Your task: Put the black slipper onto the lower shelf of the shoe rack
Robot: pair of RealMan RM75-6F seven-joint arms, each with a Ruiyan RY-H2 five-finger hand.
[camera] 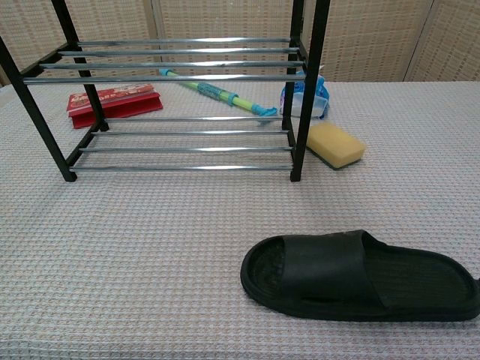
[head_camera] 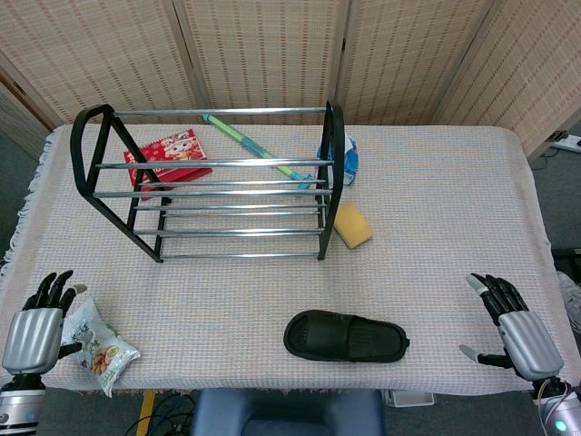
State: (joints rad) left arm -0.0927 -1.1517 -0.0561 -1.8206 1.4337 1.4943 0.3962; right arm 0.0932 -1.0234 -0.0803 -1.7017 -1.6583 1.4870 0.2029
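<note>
The black slipper (head_camera: 346,337) (camera: 358,274) lies flat on the tablecloth near the front edge, lengthwise left to right. The black-framed shoe rack (head_camera: 213,184) (camera: 180,90) stands behind it toward the back left, and its lower shelf (head_camera: 238,238) (camera: 184,142) of metal rods holds nothing. My left hand (head_camera: 38,322) hovers at the front left corner, fingers spread, holding nothing. At the front right edge my right hand (head_camera: 514,325) is likewise open and well clear of the slipper. Neither hand shows in the chest view.
A snack packet (head_camera: 100,347) lies beside my left hand. A yellow sponge (head_camera: 352,224) (camera: 335,144) sits right of the rack. Behind the rack are a red box (head_camera: 169,156) (camera: 114,102), a green-blue stick (head_camera: 257,146) (camera: 217,92) and a blue-white pouch (head_camera: 348,160) (camera: 309,100).
</note>
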